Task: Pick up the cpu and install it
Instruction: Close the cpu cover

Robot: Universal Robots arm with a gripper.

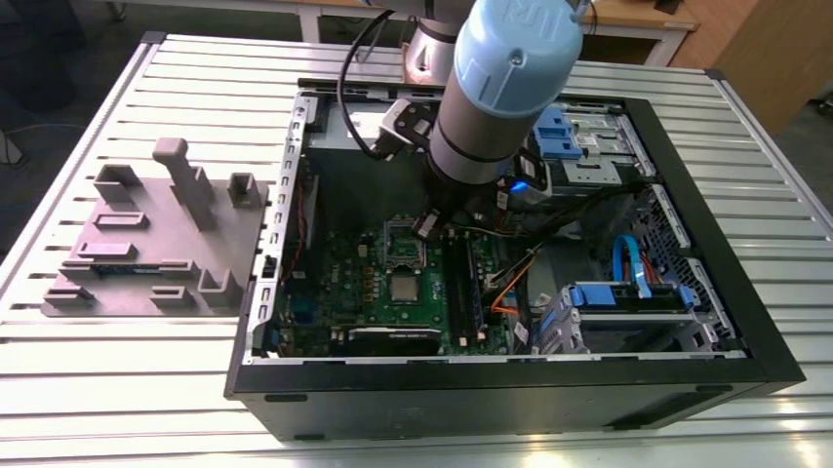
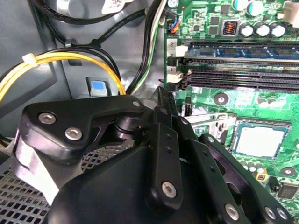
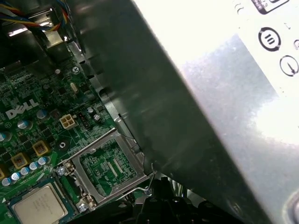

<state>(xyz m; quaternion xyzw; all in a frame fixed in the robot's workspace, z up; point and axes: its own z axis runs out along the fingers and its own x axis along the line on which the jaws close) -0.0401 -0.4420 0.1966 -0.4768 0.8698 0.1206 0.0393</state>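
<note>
Silver-grey and shiny on top: the cpu [image 1: 406, 289]. Lies flat inside the dark socket near the middle of the green motherboard [image 1: 341, 292], square to the socket's walls, so probably dropped in already rather than waiting for pickup. Just beside it, toward the case wall nearest the arm's base, a metal retention frame [image 3: 87, 146], swung open and laid back over the board, presumably to leave the socket free from above. Not yet closed over the chip. Gripper [image 1: 430, 226] low inside the case [image 1: 521, 395], over the free edge of that frame, apart from the cpu, frame between the two. Fingers together; cpu not in its hold. Case on its side on the slatted table [image 1: 117, 390], panel off, giving the arm a straight reach down. Long memory slots [image 2: 243, 77] along the socket's flank.
</note>
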